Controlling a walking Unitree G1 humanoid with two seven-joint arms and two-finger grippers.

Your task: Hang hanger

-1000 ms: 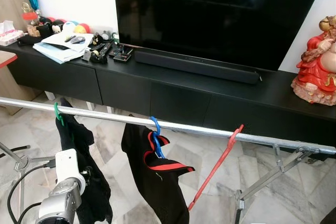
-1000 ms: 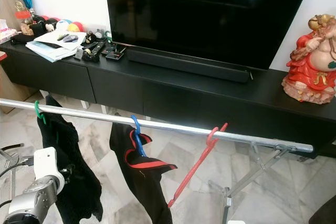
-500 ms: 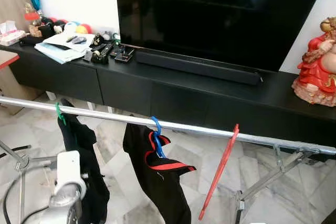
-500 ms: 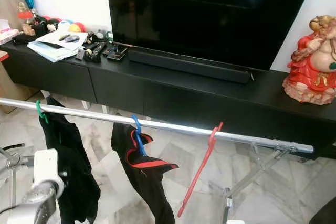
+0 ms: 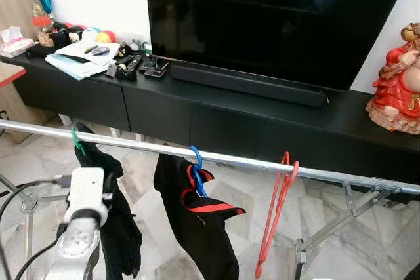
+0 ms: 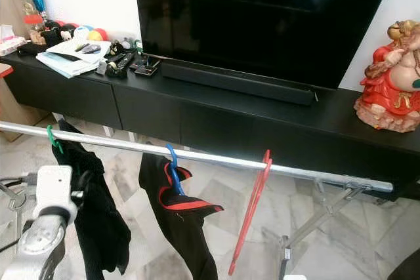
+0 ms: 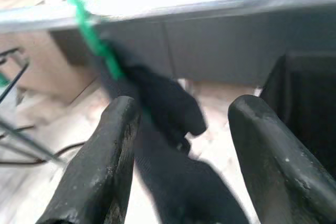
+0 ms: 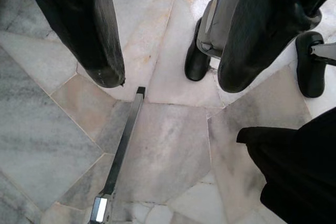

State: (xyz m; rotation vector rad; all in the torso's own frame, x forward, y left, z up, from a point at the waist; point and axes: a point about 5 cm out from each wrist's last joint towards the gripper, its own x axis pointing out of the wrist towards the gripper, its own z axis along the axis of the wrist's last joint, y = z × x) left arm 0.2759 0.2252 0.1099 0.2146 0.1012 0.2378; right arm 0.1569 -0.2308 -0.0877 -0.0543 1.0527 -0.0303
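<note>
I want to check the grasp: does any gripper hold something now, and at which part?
Nothing is held. The left gripper is open near the black garment; the right gripper is open above the floor. The red hanger hangs free on the rail.

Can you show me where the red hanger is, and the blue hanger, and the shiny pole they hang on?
red hanger [image 5: 273, 214]: left eye view, on its long side.
blue hanger [image 5: 196, 164]: left eye view, on its hook below the pole.
shiny pole [image 5: 131, 145]: left eye view, on a bare stretch.
</note>
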